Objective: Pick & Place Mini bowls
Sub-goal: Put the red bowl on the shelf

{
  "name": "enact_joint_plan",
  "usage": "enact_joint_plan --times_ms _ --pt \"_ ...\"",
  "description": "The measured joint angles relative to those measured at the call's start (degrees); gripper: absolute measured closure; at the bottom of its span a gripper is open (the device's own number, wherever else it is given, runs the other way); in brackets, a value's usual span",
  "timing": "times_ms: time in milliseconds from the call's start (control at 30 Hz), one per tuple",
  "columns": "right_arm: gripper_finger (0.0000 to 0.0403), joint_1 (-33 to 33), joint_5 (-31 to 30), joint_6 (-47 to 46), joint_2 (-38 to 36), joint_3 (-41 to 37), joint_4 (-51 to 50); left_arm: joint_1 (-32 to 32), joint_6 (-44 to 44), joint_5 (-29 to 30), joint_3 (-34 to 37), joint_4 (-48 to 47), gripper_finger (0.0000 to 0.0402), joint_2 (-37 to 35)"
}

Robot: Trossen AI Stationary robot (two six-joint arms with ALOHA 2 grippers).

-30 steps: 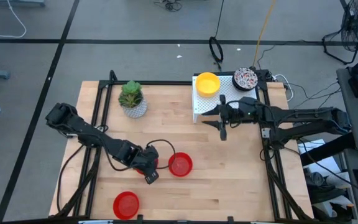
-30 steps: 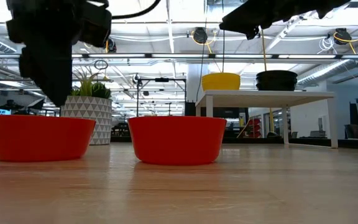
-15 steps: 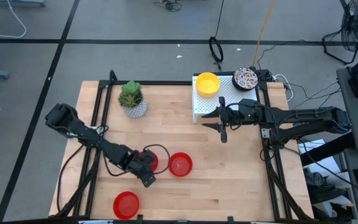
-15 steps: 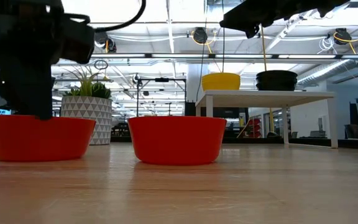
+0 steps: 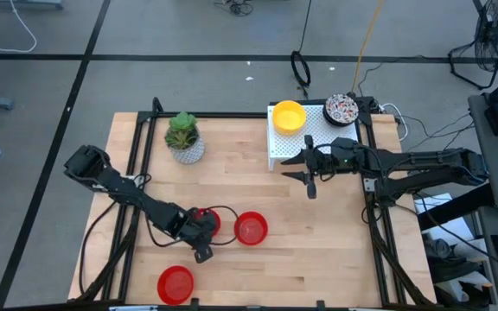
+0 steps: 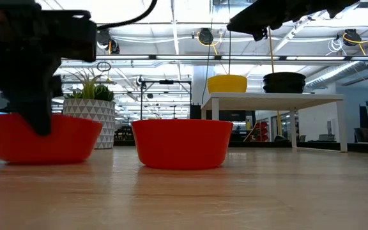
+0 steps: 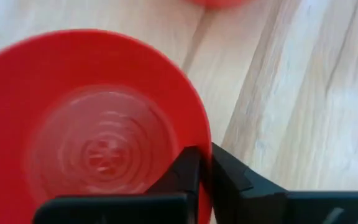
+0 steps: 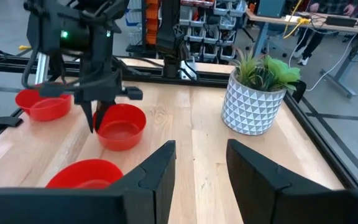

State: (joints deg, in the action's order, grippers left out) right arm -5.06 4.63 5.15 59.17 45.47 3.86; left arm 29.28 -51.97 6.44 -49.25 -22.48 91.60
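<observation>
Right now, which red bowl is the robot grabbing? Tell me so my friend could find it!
Start at the wooden table and follow the left arm down to its gripper. Three red mini bowls sit on that side; the grabbed red bowl is the one right beside the middle red bowl, away from the lone red bowl near the table's edge. It is the only one with black fingers pinching its rim.

From above, the left hand (image 5: 199, 244) covers most of the red bowl (image 5: 204, 221) it pinches, leaving only a red sliver showing. In the left wrist view that bowl (image 7: 92, 124) is blurred and runs off the picture's edge. In the low view the dark arm hides part of its wall (image 6: 69, 137). The speckled bowl (image 5: 341, 108) at the tabletop's far right corner shows there only as a dark silhouette (image 6: 284, 82).
</observation>
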Motion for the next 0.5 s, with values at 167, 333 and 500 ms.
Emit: enact_joint_plan --times_ms 167,333,500 --pt "0.0273 0.3 1.4 1.2 0.0 -2.0 0.3 -1.0 5.8 3.5 -1.1 -0.2 0.038 -1.6" --pt "0.0273 3.8 8.0 1.3 0.1 -8.5 8.6 -3.4 14.4 3.2 -5.6 0.8 0.0395 -2.8" --pt "0.0273 12.2 5.3 3.7 3.9 -12.8 17.2 -4.8 25.8 -0.4 -10.7 6.4 0.0387 -2.8"
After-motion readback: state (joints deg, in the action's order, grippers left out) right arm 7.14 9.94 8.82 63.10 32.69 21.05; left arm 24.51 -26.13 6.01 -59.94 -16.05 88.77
